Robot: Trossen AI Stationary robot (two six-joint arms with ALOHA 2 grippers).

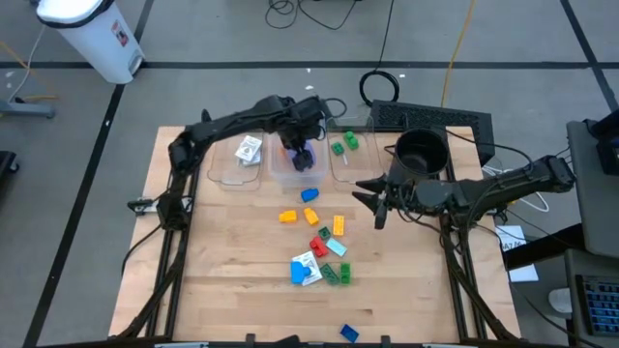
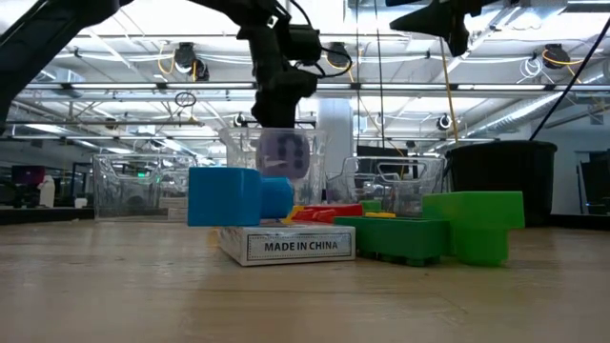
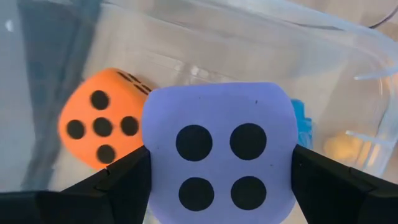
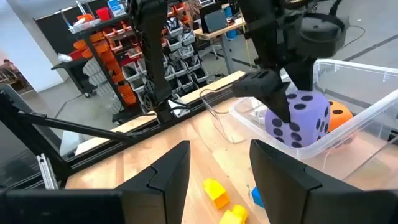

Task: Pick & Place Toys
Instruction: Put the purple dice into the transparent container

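Now, left gripper [image 3: 217, 180] fingers pinching purple die [image 3: 217, 158] inside middle bin [image 4: 348, 134], right gripper [image 4: 217, 165] fingers spread, empty.

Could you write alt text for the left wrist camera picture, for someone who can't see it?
A purple foam die, four black dots facing the camera, is gripped between the two dark fingers of the left end effector. It hangs over a clear plastic bin where an orange die already lies.

An industrial robotics lab or workshop is indicated. Shelving racks [image 4: 118, 59] stocked with orange bins are seen, as are exposed ceiling trusses with strip lights [image 2: 114, 71], a taped concrete floor [image 1: 77, 126], trailing cables [image 1: 319, 12] and a wooden counter [image 1: 232, 280].
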